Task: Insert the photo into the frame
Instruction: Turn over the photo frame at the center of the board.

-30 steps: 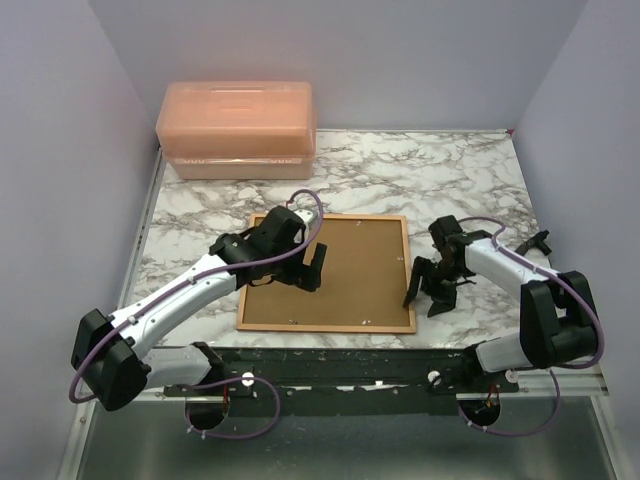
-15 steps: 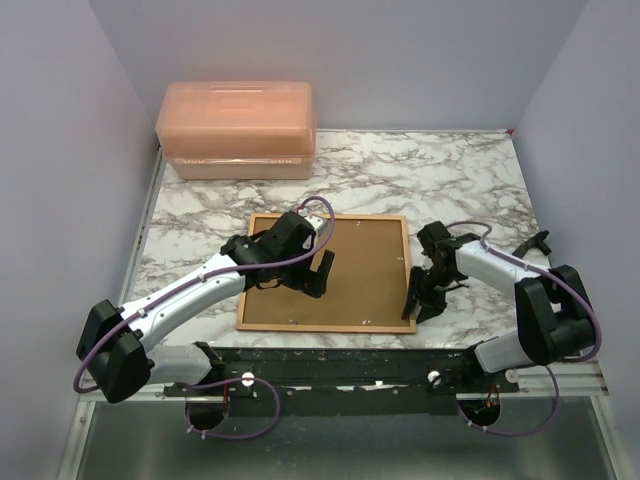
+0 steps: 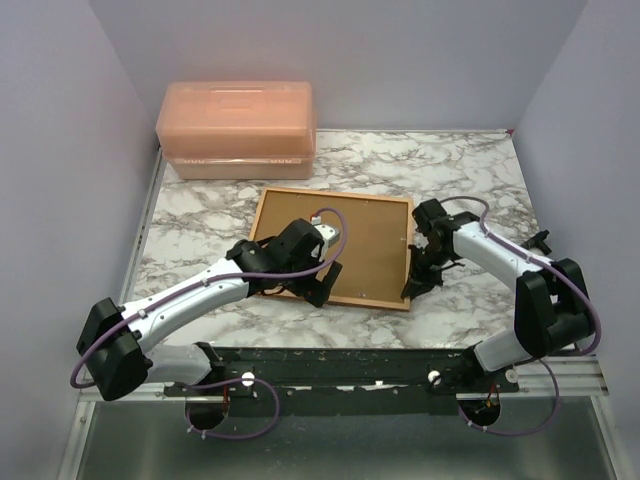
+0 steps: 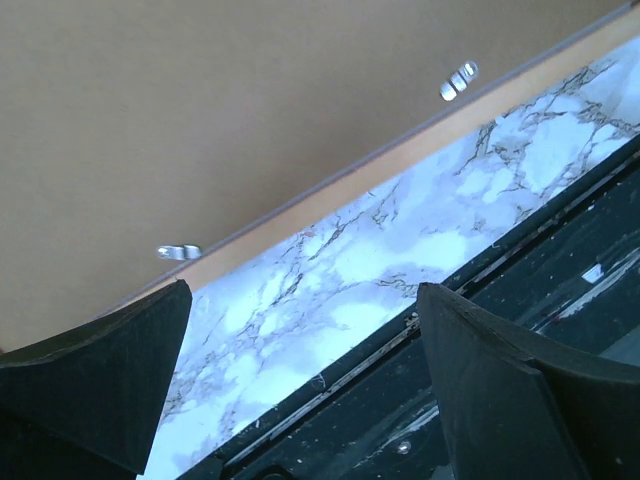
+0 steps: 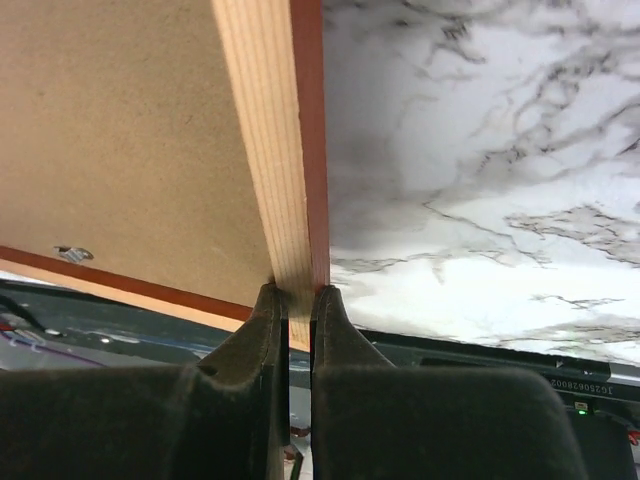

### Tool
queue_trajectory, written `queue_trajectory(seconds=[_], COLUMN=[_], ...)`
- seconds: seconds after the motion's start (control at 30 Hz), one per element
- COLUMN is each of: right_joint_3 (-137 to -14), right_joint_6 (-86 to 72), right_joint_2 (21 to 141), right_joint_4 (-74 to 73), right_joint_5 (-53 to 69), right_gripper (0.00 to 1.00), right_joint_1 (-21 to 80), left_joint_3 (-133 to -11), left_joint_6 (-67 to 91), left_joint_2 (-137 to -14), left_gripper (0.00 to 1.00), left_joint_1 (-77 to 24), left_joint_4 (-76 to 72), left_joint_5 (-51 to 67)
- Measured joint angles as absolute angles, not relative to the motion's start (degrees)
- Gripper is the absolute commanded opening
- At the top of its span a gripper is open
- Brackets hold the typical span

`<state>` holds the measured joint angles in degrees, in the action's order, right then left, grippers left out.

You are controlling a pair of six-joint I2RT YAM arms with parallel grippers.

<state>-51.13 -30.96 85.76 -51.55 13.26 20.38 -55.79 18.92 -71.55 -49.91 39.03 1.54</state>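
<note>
Moved since earlier: the frame (image 3: 337,193) has slid toward the upper part of the picture and turned a little, its near rail now further from the arm bases; the right jaws have come in from beside it onto its right rail, and the left arm (image 3: 190,295) has reached further across.
Frame now: centre of the worktop (image 3: 470,175), wood-coloured back up, red-orange showing along its outer edge in the right wrist view.
Backing board (image 3: 370,245): seated in the frame opening, with small metal tabs (image 4: 459,80) along the near rail.
Photo: not visible in any view; I cannot tell where it is.
Pink lidded box (image 3: 237,128): upper left, close behind the frame.
Right jaws: clenched on the frame's right rail, near its lower right corner.
Left jaws: spread wide and empty, above the frame's near rail toward its lower left.
Task progress: early, as I judge it. Nothing of the insertion shows as done; the back is not yet opened and the photo is not yet laid in.
Left to do: probably free the board, place the photo, then close the back.
Left arm pose: stretched diagonally from the lower left base, wrist pitched down over the near rail.
Right arm (image 3: 500,262) pose: folded, elbow at the right, forearm running back toward the centre, wrist angled down onto the rail.
</note>
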Motion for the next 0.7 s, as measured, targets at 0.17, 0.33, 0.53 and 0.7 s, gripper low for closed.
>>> queue_trajectory(seconds=[0.17, 0.33, 0.53, 0.7], right_joint_3=[-58.7, -64.1, -68.1, -71.6], right_joint_6=[-31.0, -30.9, -30.6, -30.6], right_joint_2=[85.8, 85.8, 85.8, 85.8], right_joint_4=[-54.9, -59.2, -63.4, -66.2], right_joint_5=[13.4, 14.2, 16.2, 17.8], right_gripper=[0.00, 0.00, 0.00, 0.00], right_joint_1=[20.2, 20.2, 20.1, 20.1], left_joint_3=[-55.8, -56.9, -58.6, -59.1], left_joint_6=[16.4, 14.3, 12.3, 8.6], left_joint_2=[-71.5, -71.7, -73.8, -77.5], left_gripper=[0.98, 0.99, 0.98, 0.95], left_joint_1=[-52.9, -55.8, -58.2, -61.1], left_joint_4=[39.1, 39.1, 37.9, 35.9], left_joint_5=[-1.0, -6.4, -15.5, -21.8])
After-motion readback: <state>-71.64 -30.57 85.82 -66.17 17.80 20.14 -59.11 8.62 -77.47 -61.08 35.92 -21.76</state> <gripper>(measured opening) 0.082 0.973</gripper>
